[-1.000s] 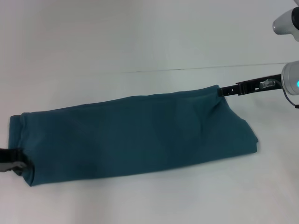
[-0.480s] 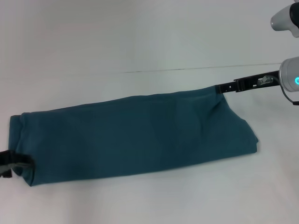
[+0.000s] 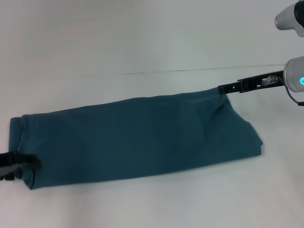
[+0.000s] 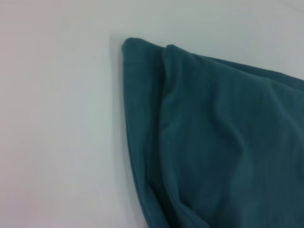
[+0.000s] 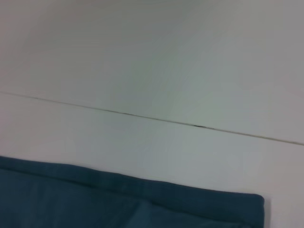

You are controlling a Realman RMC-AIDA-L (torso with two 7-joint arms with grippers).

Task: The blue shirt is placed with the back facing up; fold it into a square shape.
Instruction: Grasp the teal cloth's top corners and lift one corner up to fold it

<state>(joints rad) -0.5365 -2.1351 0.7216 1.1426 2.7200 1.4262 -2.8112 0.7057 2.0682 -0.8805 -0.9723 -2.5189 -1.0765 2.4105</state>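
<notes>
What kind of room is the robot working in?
Probably a robot test bench, not a home. A plain white tabletop crossed by one thin dark seam holds only a long folded dark teal-blue cotton shirt, with the left gripper and right gripper at its ends.

The blue shirt (image 3: 137, 138) is plain dark teal cloth with no print showing, folded into one long narrow band that lies flat on the white table (image 3: 142, 42), running from the left gripper (image 3: 21, 164) across to the right gripper (image 3: 223, 89). The left gripper sits at the band's near left corner, where the layered fold edges show, and the right gripper's tip is at its far right corner. Soft creases fan out from that far corner, and the right end slants toward the near side
</notes>
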